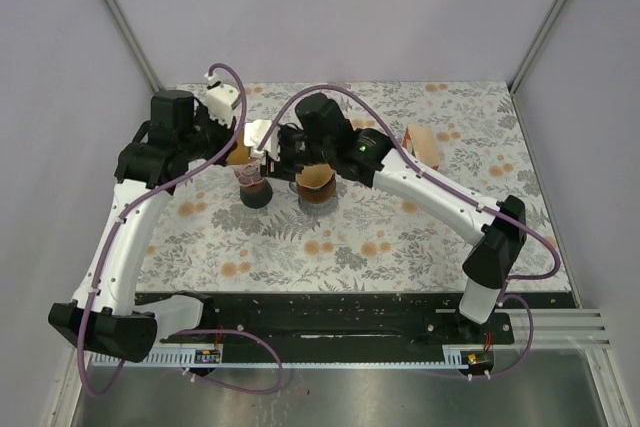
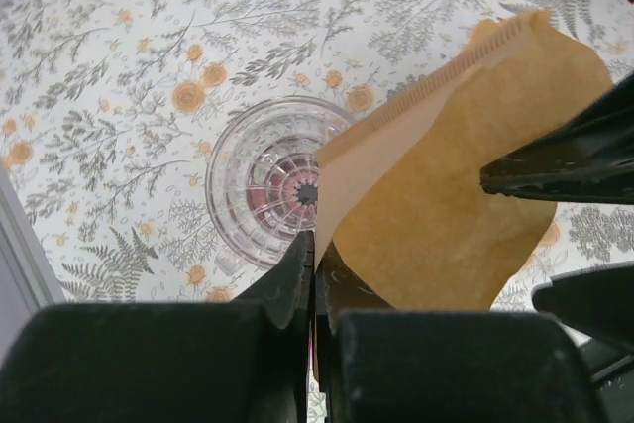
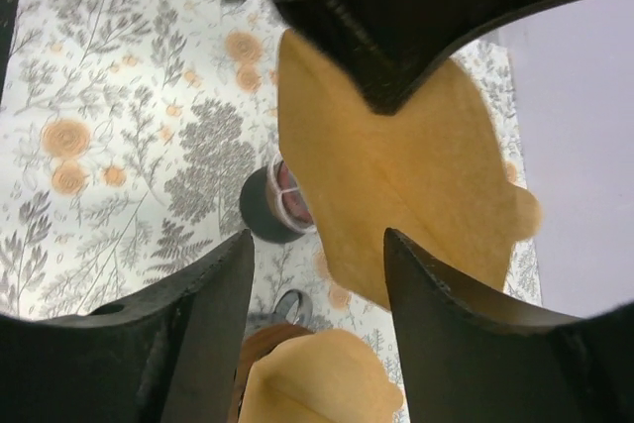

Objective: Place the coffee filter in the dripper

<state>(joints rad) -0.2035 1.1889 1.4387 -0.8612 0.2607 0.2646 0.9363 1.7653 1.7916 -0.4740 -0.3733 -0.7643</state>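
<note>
A brown paper coffee filter (image 2: 466,175) hangs from my left gripper (image 2: 317,250), which is shut on its seam edge. The filter is above and just right of the clear ribbed dripper (image 2: 272,180). In the top view the dripper (image 1: 255,190) stands on a dark base left of the table's middle, with my left gripper (image 1: 243,159) and the filter (image 1: 238,155) just behind it. My right gripper (image 3: 317,240) is open, its fingers (image 2: 565,165) at either side of the filter's (image 3: 396,175) far edge. The dripper (image 3: 287,200) shows below the filter.
A brown holder with more folded filters (image 1: 316,187) stands just right of the dripper, and shows under my right gripper in the right wrist view (image 3: 317,383). A tan object (image 1: 425,144) sits at the back right. Walls close in the table's back and sides.
</note>
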